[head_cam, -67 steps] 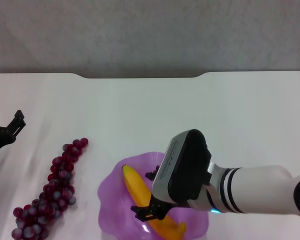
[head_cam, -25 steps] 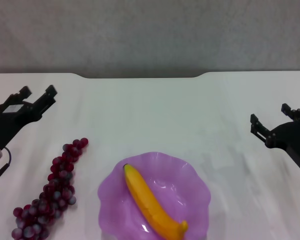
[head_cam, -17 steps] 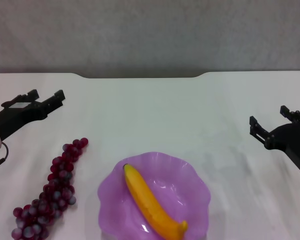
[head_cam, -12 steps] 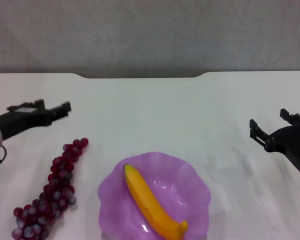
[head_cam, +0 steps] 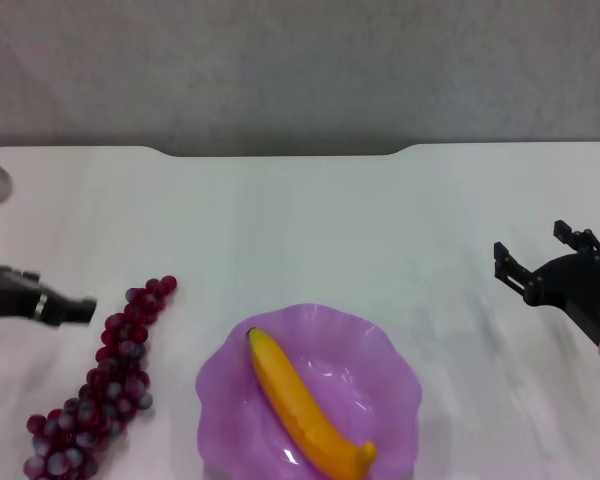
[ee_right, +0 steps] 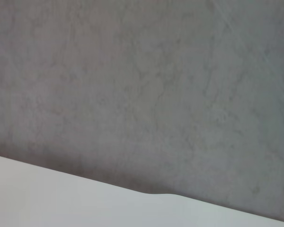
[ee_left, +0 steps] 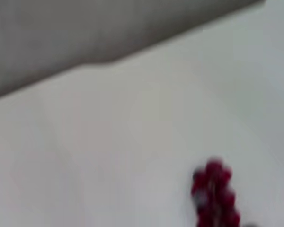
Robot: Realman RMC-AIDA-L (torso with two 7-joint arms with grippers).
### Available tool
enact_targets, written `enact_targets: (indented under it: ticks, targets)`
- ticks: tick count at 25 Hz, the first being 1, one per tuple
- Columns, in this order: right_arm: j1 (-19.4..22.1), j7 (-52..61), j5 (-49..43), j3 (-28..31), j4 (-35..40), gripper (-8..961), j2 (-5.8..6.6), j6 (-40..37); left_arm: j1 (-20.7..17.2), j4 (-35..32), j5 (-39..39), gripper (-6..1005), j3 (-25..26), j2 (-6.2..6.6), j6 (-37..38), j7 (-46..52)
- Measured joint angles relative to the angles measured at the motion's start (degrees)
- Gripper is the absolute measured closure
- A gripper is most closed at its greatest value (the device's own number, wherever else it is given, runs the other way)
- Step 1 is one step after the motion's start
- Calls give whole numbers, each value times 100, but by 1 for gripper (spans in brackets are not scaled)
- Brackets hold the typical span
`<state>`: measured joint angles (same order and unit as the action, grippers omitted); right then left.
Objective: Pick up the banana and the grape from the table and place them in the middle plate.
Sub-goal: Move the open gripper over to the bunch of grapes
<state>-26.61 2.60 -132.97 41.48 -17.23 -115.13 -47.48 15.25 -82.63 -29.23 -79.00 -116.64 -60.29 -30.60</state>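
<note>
The yellow banana (head_cam: 305, 410) lies inside the purple scalloped middle plate (head_cam: 385, 365) at the front centre of the white table (head_cam: 310, 220). The long bunch of dark red grapes (head_cam: 105, 380) lies on the table left of the plate; its far end also shows in the left wrist view (ee_left: 215, 194). My left gripper (head_cam: 75, 308) is well above the table at the left, just beside the far end of the grape bunch and blurred by motion. My right gripper (head_cam: 533, 245) is open and empty over the table at the right, away from the plate.
A grey wall (head_cam: 300, 70) rises behind the table's notched far edge (head_cam: 280, 152). The right wrist view shows only that wall (ee_right: 142, 85) and a strip of table edge (ee_right: 61, 203).
The right gripper let go of the banana in the plate and drew back to the right. The left gripper swung from the far left down towards the far end of the grapes.
</note>
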Motion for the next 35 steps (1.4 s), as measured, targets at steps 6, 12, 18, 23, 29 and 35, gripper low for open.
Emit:
enact_targets:
  ticks: [6, 12, 18, 23, 29, 35]
  targets:
    - [-9, 2, 0, -3, 29, 68, 0, 31, 305, -406, 798, 159, -411, -8, -1011, 310]
    - [-60, -114, 0, -29, -11, 68, -8, 94, 589, -287, 753, 160, -535, -19, -1472, 451]
    - [-63, -140, 0, -70, -26, 67, -9, 99, 927, 581, 716, 166, -653, -14, -1499, 491]
    - [-62, -142, 0, -71, -20, 68, -9, 99, 1062, 1017, 697, 172, -678, -23, -1451, 378]
    - [-63, -145, 0, -71, -3, 69, -9, 99, 1274, 1471, 591, 179, -754, -28, -1209, 332]
    - [-63, -146, 0, -71, -14, 68, -9, 99, 1230, 1518, 434, 186, -821, -26, -978, 293]
